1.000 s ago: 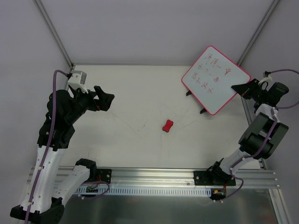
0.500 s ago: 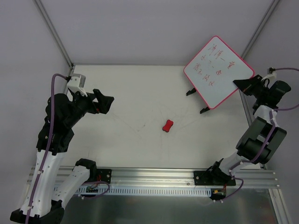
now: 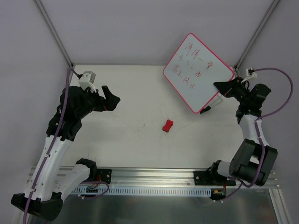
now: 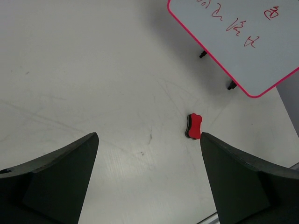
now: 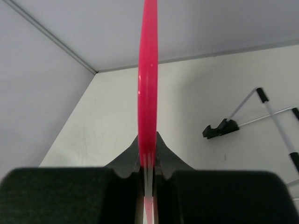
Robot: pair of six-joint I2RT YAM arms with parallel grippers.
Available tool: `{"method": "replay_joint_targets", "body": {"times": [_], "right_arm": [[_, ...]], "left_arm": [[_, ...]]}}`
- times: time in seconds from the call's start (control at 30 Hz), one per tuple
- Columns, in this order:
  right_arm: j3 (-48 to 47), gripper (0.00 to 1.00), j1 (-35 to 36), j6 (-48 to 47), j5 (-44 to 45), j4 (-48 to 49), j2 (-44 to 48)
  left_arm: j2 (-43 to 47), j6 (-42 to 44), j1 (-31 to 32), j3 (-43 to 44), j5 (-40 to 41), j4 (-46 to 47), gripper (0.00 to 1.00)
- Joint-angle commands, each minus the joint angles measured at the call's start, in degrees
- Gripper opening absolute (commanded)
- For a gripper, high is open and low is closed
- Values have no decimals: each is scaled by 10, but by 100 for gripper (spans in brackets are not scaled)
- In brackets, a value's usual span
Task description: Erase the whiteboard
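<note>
Two arms split job: right gripper pinched on whiteboard edge, board raised off table, far right, red writing exposed, likely for wiping; left gripper jaws wide, empty, probably for eraser pickup.

Table open around the eraser; whiteboard hangs far right

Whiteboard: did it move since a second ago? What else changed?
The whiteboard swung left, carried by the right tool, which stays shut on its edge. The left tool, open and empty, shifted slightly right. The red eraser stayed put, and the red writing is still on the board.
</note>
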State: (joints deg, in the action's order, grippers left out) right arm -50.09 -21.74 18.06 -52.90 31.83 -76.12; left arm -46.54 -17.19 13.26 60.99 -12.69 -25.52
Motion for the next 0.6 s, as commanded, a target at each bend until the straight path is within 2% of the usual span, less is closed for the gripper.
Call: {"method": "replay_joint_targets", "body": {"times": [0.0, 0.27, 0.47, 0.57], "right_arm": [[36, 0, 28, -13, 2, 87, 43], [140, 0, 52, 10, -10, 168, 60], [152, 0, 52, 21, -20, 173, 62], [148, 0, 51, 29, -16, 172, 63]], "left_arm": [[-35, -37, 30, -3, 20, 18, 92], [-162, -80, 152, 31, 115, 18, 95], [-292, -93, 272, 91, 177, 19, 95], [-358, -88, 304, 119, 189, 19, 94]]}}
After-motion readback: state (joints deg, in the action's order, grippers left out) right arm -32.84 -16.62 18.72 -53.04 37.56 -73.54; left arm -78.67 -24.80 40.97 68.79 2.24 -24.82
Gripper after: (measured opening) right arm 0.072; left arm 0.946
